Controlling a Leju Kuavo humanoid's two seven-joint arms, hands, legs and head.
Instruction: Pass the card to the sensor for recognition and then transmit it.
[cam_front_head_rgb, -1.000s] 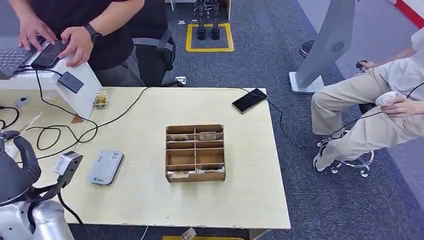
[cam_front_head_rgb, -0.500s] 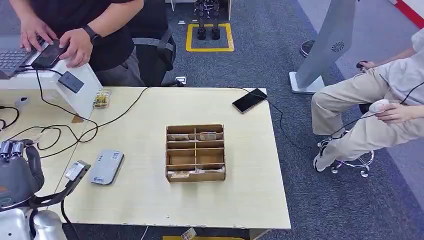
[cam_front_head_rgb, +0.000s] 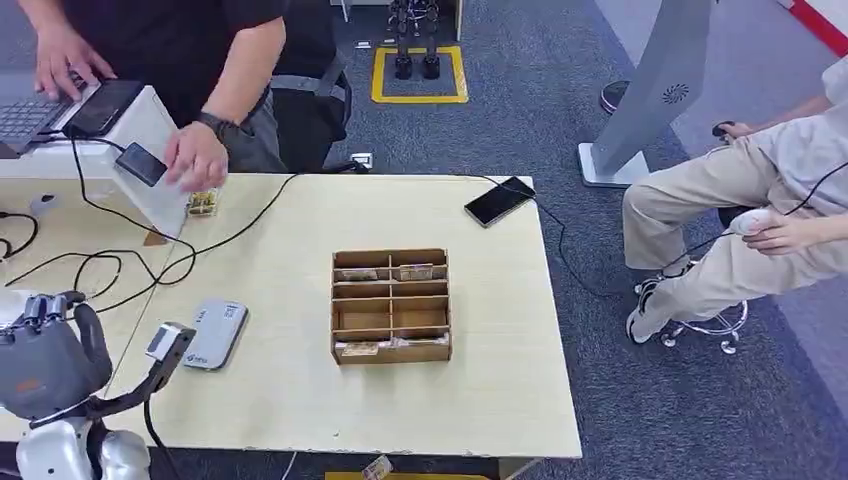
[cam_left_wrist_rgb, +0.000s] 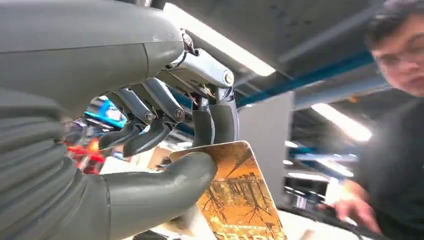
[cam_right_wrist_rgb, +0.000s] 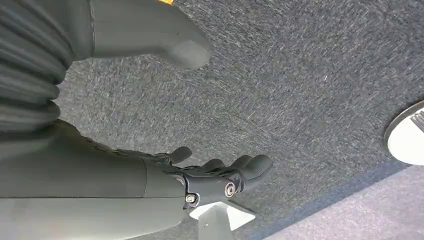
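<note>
The robot's left hand (cam_left_wrist_rgb: 165, 165) pinches an orange card (cam_left_wrist_rgb: 240, 200) between thumb and fingers, face outward, seemingly ready for presenting to the grey sensor (cam_front_head_rgb: 212, 334) on the tabletop (cam_front_head_rgb: 300, 400) just ahead of it. The right hand (cam_right_wrist_rgb: 210, 175) hangs empty, fingers loosely apart.

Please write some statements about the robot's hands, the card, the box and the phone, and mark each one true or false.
1. The left hand holds the card. True.
2. The right hand holds a card. False: it holds nothing, fingers apart, above the carpet.
3. The box on the table has several compartments. True.
4. The phone lies inside the box. False: it lies near the table's far corner, with a cable attached.
5. The grey reader lies beside the box. True.
</note>
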